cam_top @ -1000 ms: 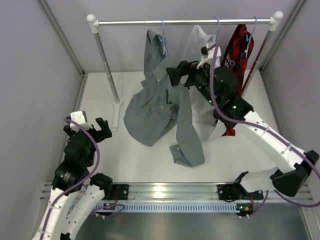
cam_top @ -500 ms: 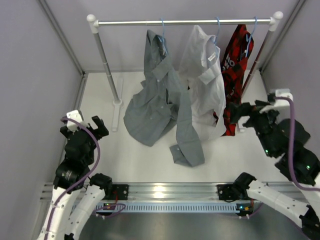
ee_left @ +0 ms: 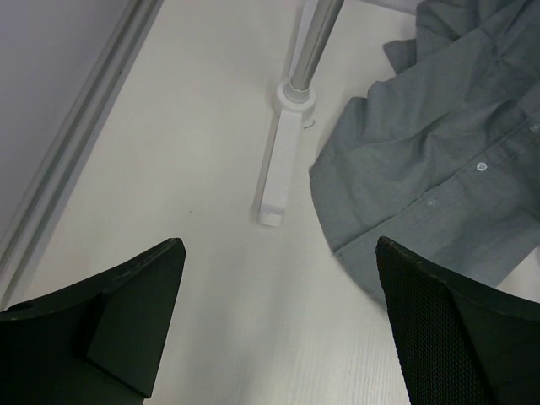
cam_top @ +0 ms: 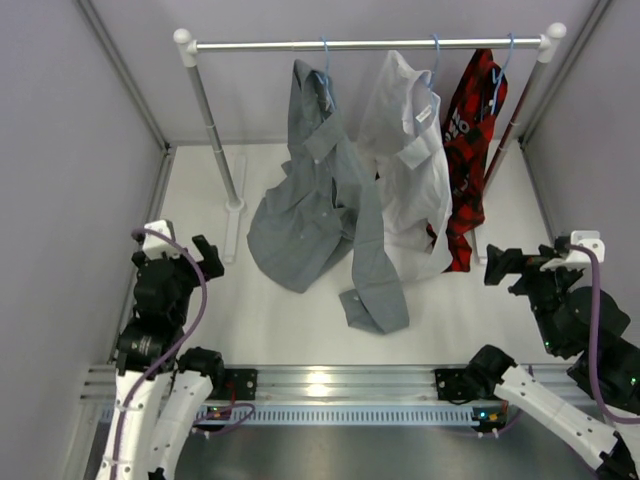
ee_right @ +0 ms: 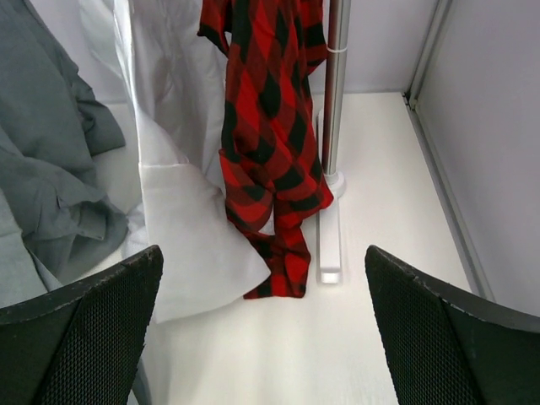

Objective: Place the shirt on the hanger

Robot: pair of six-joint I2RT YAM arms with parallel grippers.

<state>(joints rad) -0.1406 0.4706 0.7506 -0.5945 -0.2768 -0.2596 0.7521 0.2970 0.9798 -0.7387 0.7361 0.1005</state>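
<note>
The shirt (cam_top: 315, 190) hangs at the left of the rail (cam_top: 250, 44) from the hanger (cam_top: 324, 47). Its collar is up at the hook, and its long axis runs down toward the near edge. The lower body spreads leftward on the tabletop (cam_top: 280, 325), and one sleeve trails nearer still. Just to its right hang a white shirt (cam_top: 410, 150) and a red-and-black shirt (cam_top: 470, 130). The left gripper (ee_left: 278, 253) and the right gripper (ee_right: 263, 278) stand released near the front corners, jaws wide, grasping nothing and well apart from the shirt.

Grey shirt (cam_top: 318, 195) hangs from light-blue hanger (cam_top: 326, 58) — lower half pooled flat.
</note>
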